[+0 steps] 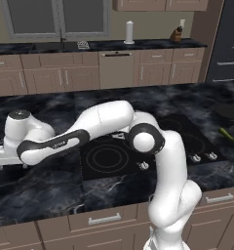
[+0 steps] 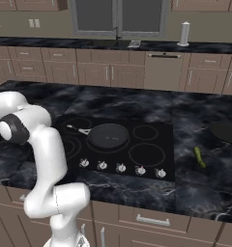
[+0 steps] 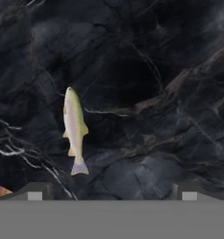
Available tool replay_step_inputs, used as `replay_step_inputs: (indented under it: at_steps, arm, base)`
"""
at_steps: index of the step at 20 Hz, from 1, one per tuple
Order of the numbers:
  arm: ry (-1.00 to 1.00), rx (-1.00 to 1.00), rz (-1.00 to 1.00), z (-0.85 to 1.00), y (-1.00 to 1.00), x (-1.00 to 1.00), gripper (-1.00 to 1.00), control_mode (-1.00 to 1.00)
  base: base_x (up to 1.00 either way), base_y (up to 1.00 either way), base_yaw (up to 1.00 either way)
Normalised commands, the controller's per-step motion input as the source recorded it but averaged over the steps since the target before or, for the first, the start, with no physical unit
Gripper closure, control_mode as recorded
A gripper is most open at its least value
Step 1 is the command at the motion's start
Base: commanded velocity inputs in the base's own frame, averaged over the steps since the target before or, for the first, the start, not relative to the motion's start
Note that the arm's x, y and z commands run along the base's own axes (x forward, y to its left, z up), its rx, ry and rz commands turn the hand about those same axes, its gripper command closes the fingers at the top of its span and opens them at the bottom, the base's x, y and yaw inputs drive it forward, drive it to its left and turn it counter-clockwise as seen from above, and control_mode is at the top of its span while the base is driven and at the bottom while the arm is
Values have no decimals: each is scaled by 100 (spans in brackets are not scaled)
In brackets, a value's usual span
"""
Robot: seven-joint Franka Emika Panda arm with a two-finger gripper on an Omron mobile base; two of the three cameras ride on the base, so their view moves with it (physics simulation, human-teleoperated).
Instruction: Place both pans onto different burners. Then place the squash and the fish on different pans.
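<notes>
From the hand camera I saw the fish [image 3: 74, 130] lying flat on the dark marbled counter [image 3: 156, 93], its head toward the top of that view and its tail fin toward the bottom. The gripper [image 3: 112, 190] was spread wide, released, with nothing between its tips. The left fingertip [image 3: 34, 190] stood just below and to the left of the tail, the other fingertip far off to the right, so the fish sat well toward the left side of the opening and ahead of the tips, not centred between them. I could see no contact between the fingers and the fish.

In the left base view the arm was swung out over the counter to the left of the cooktop [image 1: 109, 158], its hand [image 1: 16, 141] low near the picture's left edge; I could not make out the fingers there.

In the right base view one pan [image 2: 108, 135] sat on the cooktop over a burner ring, its thin handle pointing left toward the arm. The second pan [image 2: 226, 131] rested on the counter at the far right, off the cooktop, cut by the frame edge. The squash [image 2: 199, 157] lay on the counter between the cooktop's right edge and that pan, apart from both. A free burner ring [image 2: 147, 154] showed in front of and to the right of the pan on the cooktop.
</notes>
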Motion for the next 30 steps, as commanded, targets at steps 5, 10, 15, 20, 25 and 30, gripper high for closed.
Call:
replay_step_inputs:
  at_steps: [5, 10, 15, 20, 25, 30]
  arm:
    - [3, -3, 0, 0, 29, 0, -100, -100]
    - [5, 0, 0, -14, 13, -2, -100, -100]
    - [0, 0, 0, -30, 12, 0, -100, -100]
    - [0, 0, 0, -28, 26, 0, -100, -100]
    - [0, 0, 0, -27, 20, 0, -100, -100]
    - [0, 0, 0, -23, 18, 3, -100, -100]
  base:
    - [0, 0, 0]
    - [0, 0, 0]
    - [0, 0, 0]
    - [0, 0, 0]
    - [0, 0, 0]
    - [0, 0, 0]
